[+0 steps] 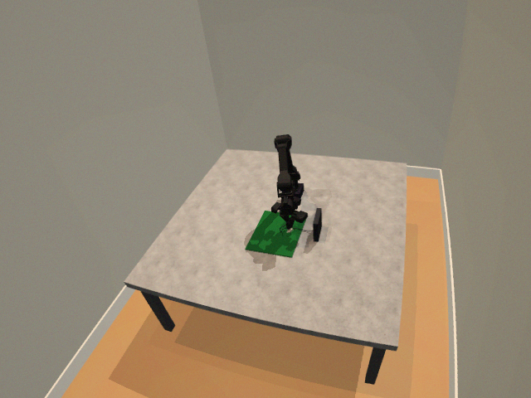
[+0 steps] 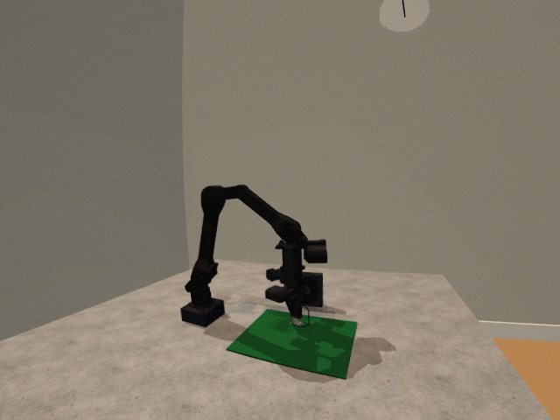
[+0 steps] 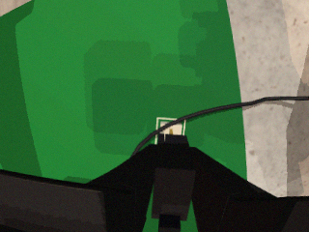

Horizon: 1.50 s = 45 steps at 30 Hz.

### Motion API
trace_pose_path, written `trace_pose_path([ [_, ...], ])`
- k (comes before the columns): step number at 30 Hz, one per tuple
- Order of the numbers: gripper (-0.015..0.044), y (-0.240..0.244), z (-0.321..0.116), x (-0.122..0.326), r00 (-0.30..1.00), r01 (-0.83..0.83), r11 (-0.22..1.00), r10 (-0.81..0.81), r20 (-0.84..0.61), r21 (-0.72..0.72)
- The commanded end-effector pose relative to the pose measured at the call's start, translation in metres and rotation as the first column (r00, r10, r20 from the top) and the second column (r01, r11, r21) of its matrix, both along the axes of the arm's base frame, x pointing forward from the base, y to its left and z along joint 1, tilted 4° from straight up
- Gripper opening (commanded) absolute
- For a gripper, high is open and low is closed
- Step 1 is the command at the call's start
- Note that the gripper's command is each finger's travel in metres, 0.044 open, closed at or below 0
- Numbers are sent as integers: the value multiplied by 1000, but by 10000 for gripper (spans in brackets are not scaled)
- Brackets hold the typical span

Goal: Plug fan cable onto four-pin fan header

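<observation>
My gripper points down over the green board. It is shut on the fan's plug, a small dark block at the fingertips, mostly hidden by them. The pale four-pin header with a white outline shows just beyond the plug in the wrist view. The plug is at the header, partly covering it; how deep it sits cannot be told. The thin black cable curves from beside the fingers, past the header, and off the board's edge.
The black fan stands upright on the table, beside the board, with the cable running to it. The arm's base stands behind the board. The arm's shadow falls across the board.
</observation>
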State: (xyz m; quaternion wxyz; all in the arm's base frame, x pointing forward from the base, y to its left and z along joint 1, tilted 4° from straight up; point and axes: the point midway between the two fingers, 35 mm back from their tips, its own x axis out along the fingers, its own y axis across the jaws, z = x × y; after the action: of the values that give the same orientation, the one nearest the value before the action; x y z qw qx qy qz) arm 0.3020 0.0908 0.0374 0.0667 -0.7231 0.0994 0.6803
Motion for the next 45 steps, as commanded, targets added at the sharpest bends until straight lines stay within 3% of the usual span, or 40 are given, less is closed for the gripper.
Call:
trace_pose_path([
  [1, 0, -1, -2, -1, 1000, 3, 1000, -3, -2, -4],
  [45, 0, -1, -10, 0, 1000, 0, 1000, 0, -2, -4],
])
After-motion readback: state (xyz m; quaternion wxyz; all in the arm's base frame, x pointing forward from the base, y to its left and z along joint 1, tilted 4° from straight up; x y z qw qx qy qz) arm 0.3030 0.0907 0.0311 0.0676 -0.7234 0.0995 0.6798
